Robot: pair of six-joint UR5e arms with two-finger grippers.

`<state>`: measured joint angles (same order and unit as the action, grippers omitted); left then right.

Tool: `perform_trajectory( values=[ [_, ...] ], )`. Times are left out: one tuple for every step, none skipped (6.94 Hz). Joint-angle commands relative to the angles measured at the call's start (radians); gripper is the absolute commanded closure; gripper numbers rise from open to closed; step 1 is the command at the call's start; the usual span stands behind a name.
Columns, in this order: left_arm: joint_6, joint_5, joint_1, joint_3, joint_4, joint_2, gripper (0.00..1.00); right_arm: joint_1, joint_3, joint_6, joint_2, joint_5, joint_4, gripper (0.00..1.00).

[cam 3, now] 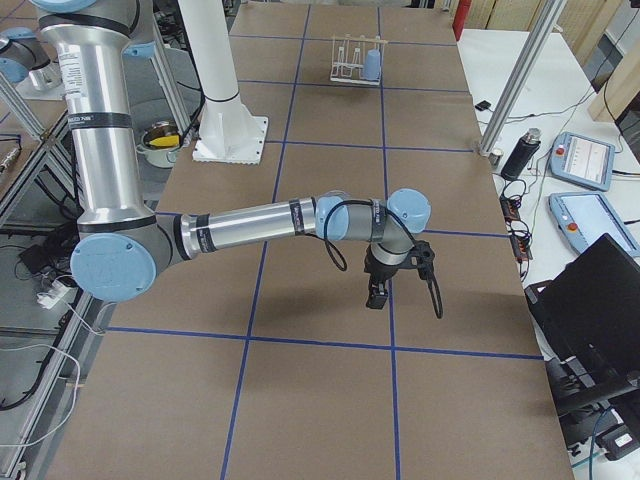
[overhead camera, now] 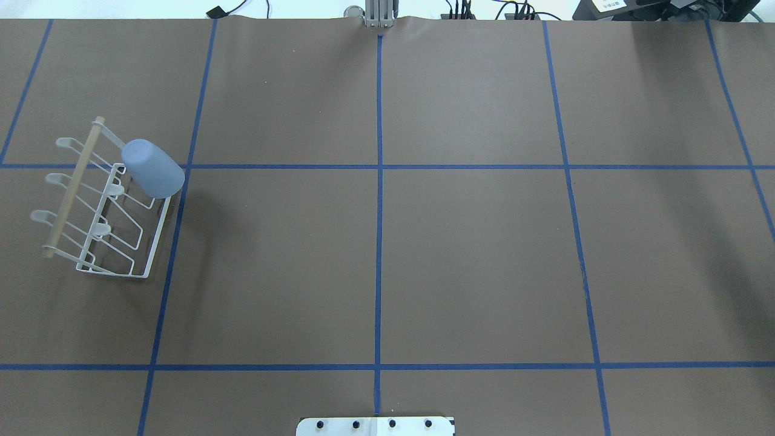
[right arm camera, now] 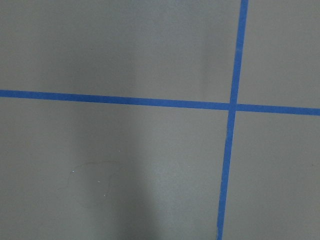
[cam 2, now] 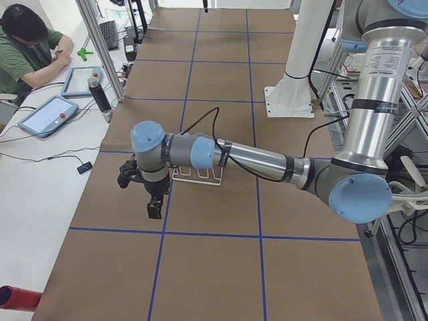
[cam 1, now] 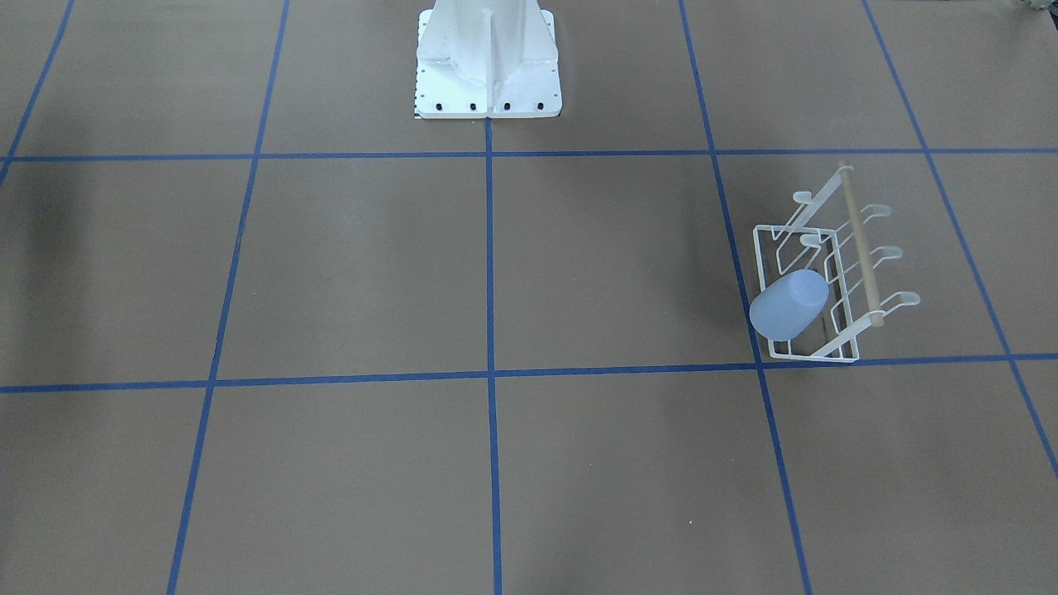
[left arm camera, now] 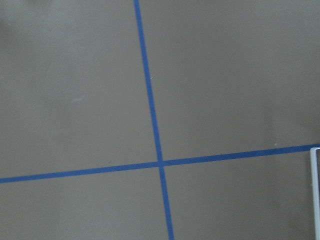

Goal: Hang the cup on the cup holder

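Note:
The light blue cup (cam 1: 789, 304) sits upside down over a prong at one end of the white wire cup holder (cam 1: 860, 244), tilted outward. Both also show in the overhead view, the cup (overhead camera: 152, 168) on the holder (overhead camera: 73, 188) at the table's left. In the right side view the cup (cam 3: 372, 65) is on the holder (cam 3: 348, 60) at the far end. My left gripper (cam 2: 154, 208) hangs above the table near the holder (cam 2: 200, 175), apart from it. My right gripper (cam 3: 377, 295) hangs over bare table far from the holder. I cannot tell whether either gripper is open or shut.
The white robot base (cam 1: 488, 66) stands at the table's robot side. Blue tape lines (overhead camera: 379, 242) cross the brown table. An operator (cam 2: 27, 47) sits at a side desk with tablets (cam 2: 47, 115). A teach pendant (cam 3: 580, 160) lies beside the table.

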<state>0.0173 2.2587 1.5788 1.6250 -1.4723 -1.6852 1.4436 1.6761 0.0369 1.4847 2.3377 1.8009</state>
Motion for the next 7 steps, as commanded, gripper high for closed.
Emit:
perform_trajectory(
  values=[
    [0.007,0.021,0.027,-0.016,-0.116,0.084,0.01,0.024,0.004,-0.002,0.031,-0.003,-0.002,0.00],
    [0.006,0.022,0.027,-0.013,-0.141,0.107,0.01,0.037,0.002,-0.014,0.051,-0.012,-0.002,0.00],
    [0.006,0.021,0.026,-0.019,-0.161,0.127,0.01,0.047,-0.001,-0.061,0.066,-0.015,-0.002,0.00],
    [-0.006,0.018,0.023,-0.002,-0.154,0.116,0.01,0.061,0.002,-0.065,0.068,-0.014,-0.002,0.00],
    [-0.010,0.016,0.018,-0.001,-0.148,0.107,0.01,0.067,0.002,-0.055,0.068,-0.014,0.000,0.00],
    [-0.010,0.016,0.017,0.004,-0.145,0.102,0.01,0.073,0.004,-0.051,0.068,-0.015,0.000,0.00],
    [-0.010,0.018,0.016,0.003,-0.145,0.101,0.01,0.075,0.001,-0.052,0.068,-0.018,-0.002,0.00]
  ],
)
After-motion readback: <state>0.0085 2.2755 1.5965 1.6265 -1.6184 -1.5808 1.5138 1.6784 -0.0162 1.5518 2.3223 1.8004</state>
